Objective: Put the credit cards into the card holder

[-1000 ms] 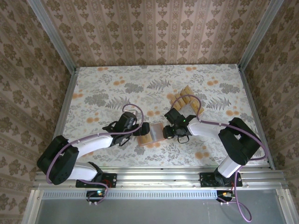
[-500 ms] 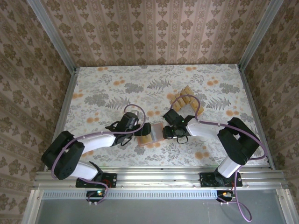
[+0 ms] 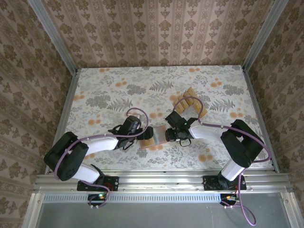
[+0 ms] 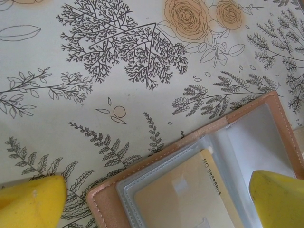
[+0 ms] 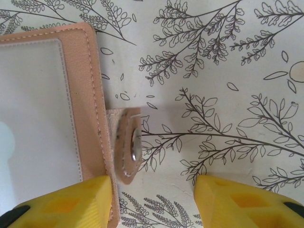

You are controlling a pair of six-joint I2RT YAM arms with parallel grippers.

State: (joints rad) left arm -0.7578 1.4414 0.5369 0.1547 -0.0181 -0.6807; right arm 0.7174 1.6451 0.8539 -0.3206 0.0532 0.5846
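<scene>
Yellow pads tip the left gripper (image 4: 154, 204), whose fingers (image 4: 31, 202) stand spread wide and clamp nothing. One pad hangs over the floral table cover (image 4: 95, 95), the other over the far flap of the card holder (image 4: 156, 159).

The card holder lies opened flat directly beneath this gripper. From the wrist it looks like pinkish-tan leather with a pale stitched rim and clear, greyish plastic sleeves inside. A slotted card (image 4: 185, 194), golden-tan with a line of small print along one edge, sits inside the sleeve under the gripper.

The right gripper (image 5: 156, 199) has its fingers partly apart and also holds nothing. One of its pads (image 5: 66, 199) overlaps the holder's stitched edge, but I cannot tell whether it touches. Between the two pads the holder's snap tab (image 5: 127, 147), a small rounded strap with a metal stud, sticks out onto the cloth.

From above, the two grippers face each other across the holder, one at each side, and the leather there looks reddish-brown. The loose credit cards (image 3: 190, 101) lie in a fanned tan heap beyond the right gripper and off to its right, apart from the holder.
</scene>
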